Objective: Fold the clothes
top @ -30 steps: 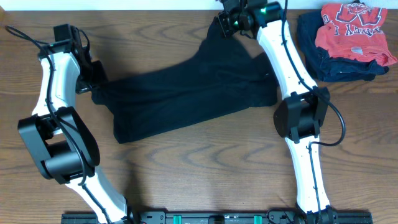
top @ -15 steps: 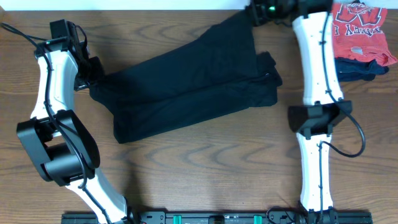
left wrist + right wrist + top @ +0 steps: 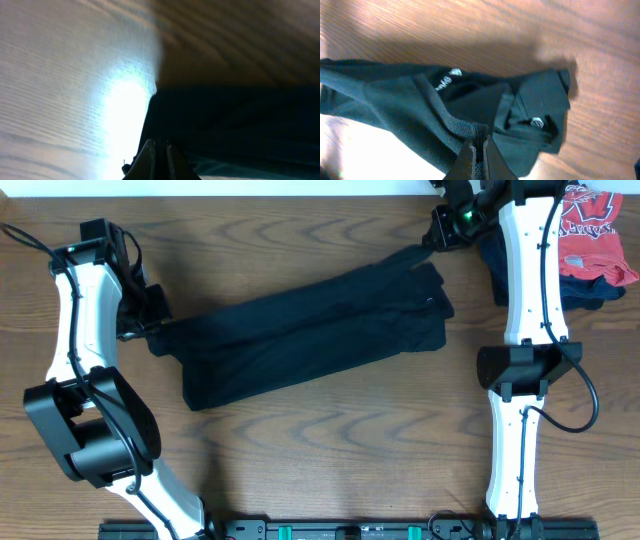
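Note:
The black pants (image 3: 310, 335) lie folded lengthwise across the middle of the table, running from lower left to upper right. My left gripper (image 3: 152, 330) is shut on their left end; in the left wrist view (image 3: 160, 145) the closed fingers pinch the dark cloth (image 3: 235, 120). My right gripper (image 3: 437, 238) is shut on their upper right end and holds it well above the table. The right wrist view shows the gripper (image 3: 480, 141) clamped on a ribbed band of the pants (image 3: 400, 100), with small white logos (image 3: 456, 73) showing.
A red T-shirt with white lettering (image 3: 600, 225) lies on a folded dark navy garment (image 3: 500, 255) at the back right corner, just right of my right gripper. Bare wooden table (image 3: 330, 450) runs in front of the pants.
My right gripper has carried the pants' upper end to the right and down, laying the raised flap flatter along the garment. The left gripper has stayed nearly in place, still holding the left end.

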